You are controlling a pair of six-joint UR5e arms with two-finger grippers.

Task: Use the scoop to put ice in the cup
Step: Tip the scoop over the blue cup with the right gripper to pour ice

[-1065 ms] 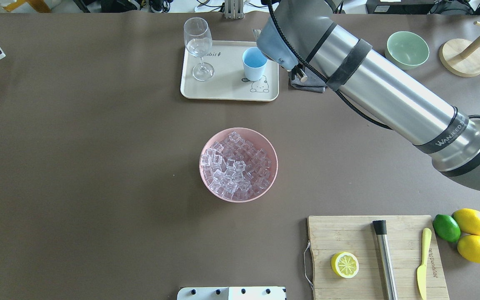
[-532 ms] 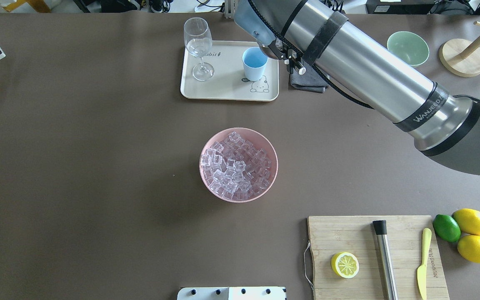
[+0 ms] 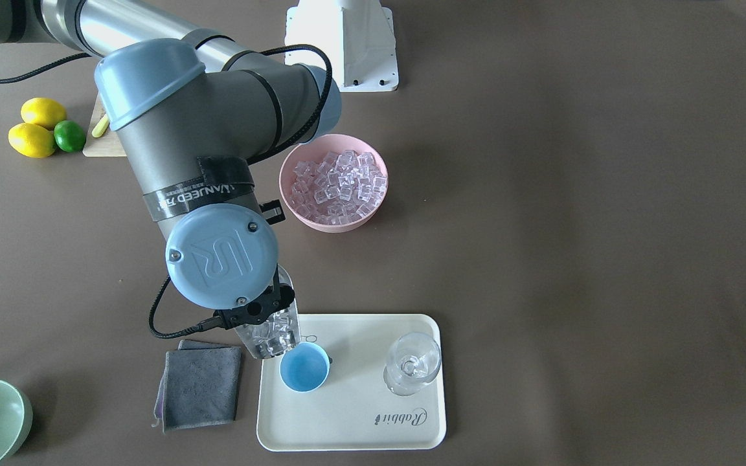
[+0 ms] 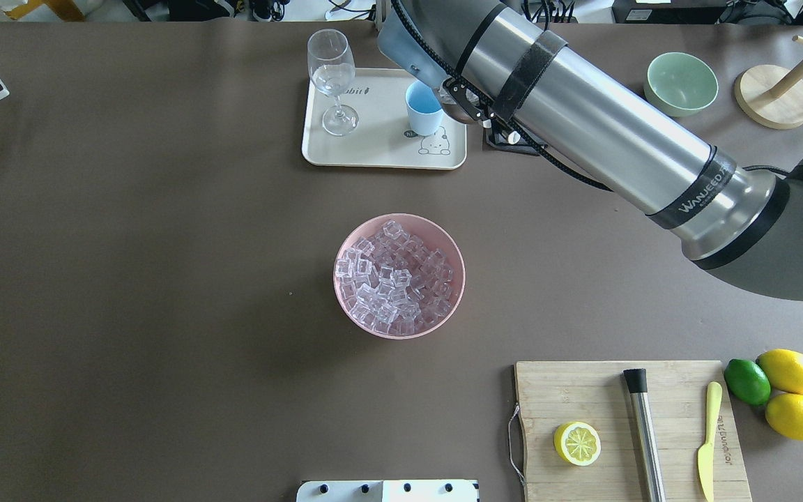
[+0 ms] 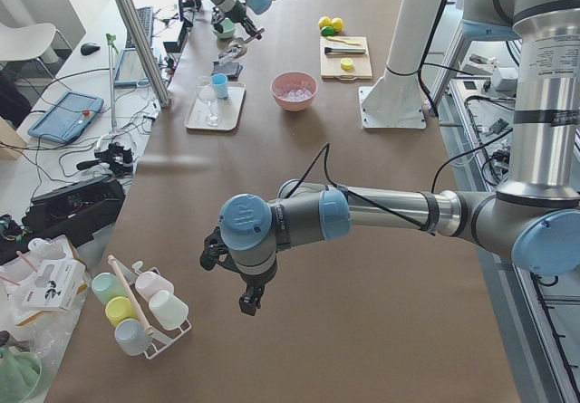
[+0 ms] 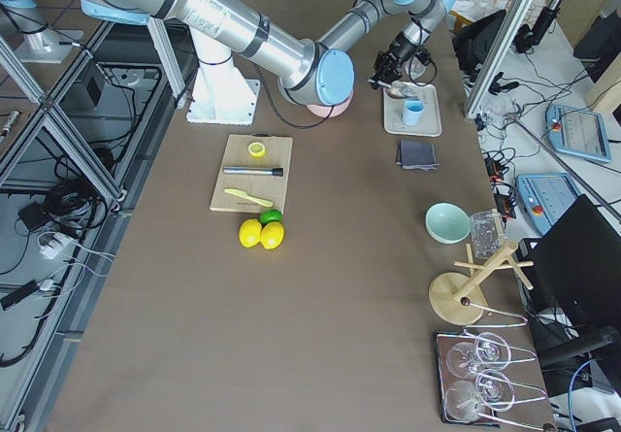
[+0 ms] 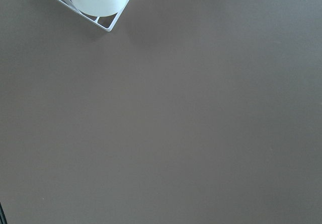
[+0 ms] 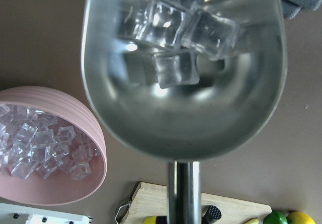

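The ice [image 8: 173, 30] I am moving lies in the trough of the steel scoop [image 8: 183, 113]. The right pincer [image 3: 259, 312] is clenched on its handle and holds it in the air, mouth just beside the rim of the light-blue cup [image 3: 305, 367] on the cream tray [image 3: 347, 424]; the cup looks empty. My worry is the pour: the scoop's mouth looks wider than the cup and is not squarely over it, so if I tip now, cubes could slide past the rim onto the tray or the grey cloth [image 3: 201, 388], and a low lip could knock the light cup over or push it toward the wine glass [image 3: 413, 362]. The left pincer [image 5: 246, 300] hangs well apart, at the other end of the table [image 4: 164, 279], and it is open. Counting: one scoop, six cups, five of them in the white rack, one wine glass, one tray, one cloth, one pink bowl [image 3: 334, 224] heaped with cubes too many to count, at least four cubes in the scoop, one green bowl [image 4: 681, 84], two lemons [image 4: 790, 371], one lime [image 4: 746, 381], one lemon half [image 4: 576, 443].
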